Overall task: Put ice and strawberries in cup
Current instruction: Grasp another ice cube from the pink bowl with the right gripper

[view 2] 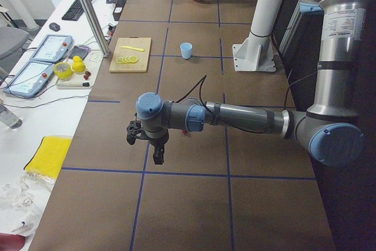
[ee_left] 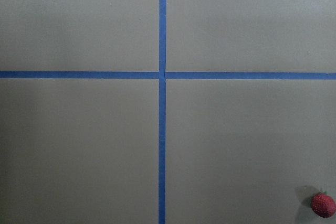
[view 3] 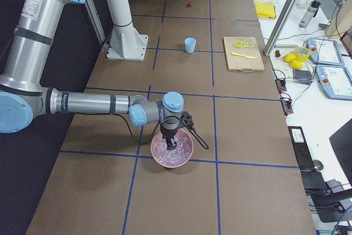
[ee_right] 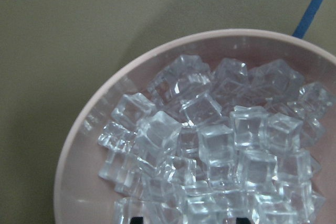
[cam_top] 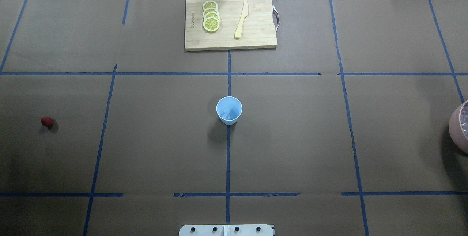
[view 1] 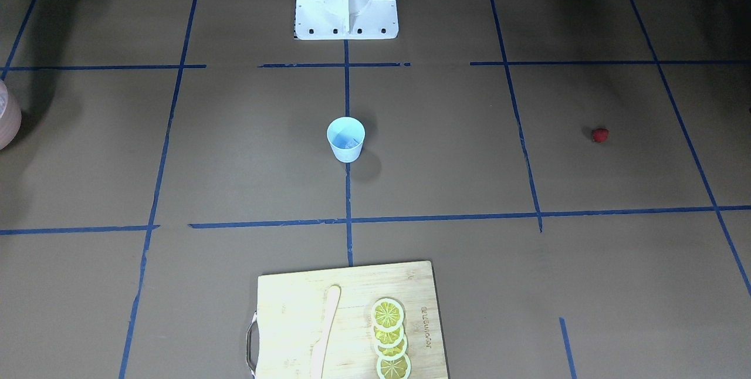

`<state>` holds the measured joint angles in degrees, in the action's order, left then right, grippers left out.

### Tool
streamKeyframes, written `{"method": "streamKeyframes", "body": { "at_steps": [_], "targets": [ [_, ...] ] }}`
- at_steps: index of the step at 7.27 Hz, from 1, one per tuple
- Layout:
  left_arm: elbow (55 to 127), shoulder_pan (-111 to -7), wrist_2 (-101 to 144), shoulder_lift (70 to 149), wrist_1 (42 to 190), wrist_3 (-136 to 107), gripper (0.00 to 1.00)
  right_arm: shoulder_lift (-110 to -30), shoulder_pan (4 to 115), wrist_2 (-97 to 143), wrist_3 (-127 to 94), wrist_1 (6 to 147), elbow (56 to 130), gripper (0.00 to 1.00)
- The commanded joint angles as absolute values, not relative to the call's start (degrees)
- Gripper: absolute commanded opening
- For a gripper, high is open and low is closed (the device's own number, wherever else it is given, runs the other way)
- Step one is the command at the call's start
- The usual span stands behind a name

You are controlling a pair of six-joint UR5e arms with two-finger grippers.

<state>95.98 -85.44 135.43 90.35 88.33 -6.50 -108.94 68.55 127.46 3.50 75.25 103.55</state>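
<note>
The pale-blue cup (cam_top: 229,110) stands upright at the table's middle, with what looks like one clear piece inside. The strawberry (cam_top: 47,121) lies alone on the left side of the table and shows in the bottom right corner of the left wrist view (ee_left: 322,204). My left gripper (view 2: 157,157) hangs above the table near it; I cannot tell if it is open. Ice cubes (ee_right: 220,145) fill the pink bowl (ee_right: 79,145). My right gripper (view 3: 171,146) hangs just over the ice. Its two fingertips (ee_right: 136,220) show apart at the wrist view's bottom edge, holding nothing.
A wooden cutting board (cam_top: 256,35) with lemon slices (cam_top: 211,16) and a pale knife (cam_top: 241,18) lies at the far middle. The robot's white base (view 1: 346,0) stands on the near side of the cup. The pink bowl (cam_top: 459,126) sits at the table's right edge.
</note>
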Motion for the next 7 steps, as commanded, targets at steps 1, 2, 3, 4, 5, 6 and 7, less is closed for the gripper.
{"method": "streamKeyframes", "body": {
  "at_steps": [1,2,3,4,5,6,7],
  "targets": [
    [96.0,-85.4,135.5,90.4,88.3,-6.5,1.00,-108.9,68.6,127.3,3.5,75.2,103.0,0.66],
    [96.0,-85.4,135.5,90.4,88.3,-6.5,1.00,-108.8,68.5,127.3,3.5,75.2,103.0,0.64],
    [96.0,-85.4,135.5,90.4,88.3,-6.5,1.00,-108.8,68.5,127.3,3.4,75.3,102.6,0.63],
    [96.0,-85.4,135.6,90.4,88.3,-6.5,1.00,-108.7,68.5,127.4,3.5,75.2,102.4,0.63],
    [96.0,-85.4,135.6,90.4,88.3,-6.5,1.00,-108.6,68.5,127.4,3.5,75.2,102.3,0.63],
    [96.1,-85.4,135.7,90.4,88.3,-6.5,1.00,-108.5,68.5,127.4,3.4,75.2,102.3,0.63],
    [96.0,-85.4,135.7,90.4,88.3,-6.5,1.00,-108.5,68.5,127.4,3.4,75.2,102.4,0.59]
  ]
}}
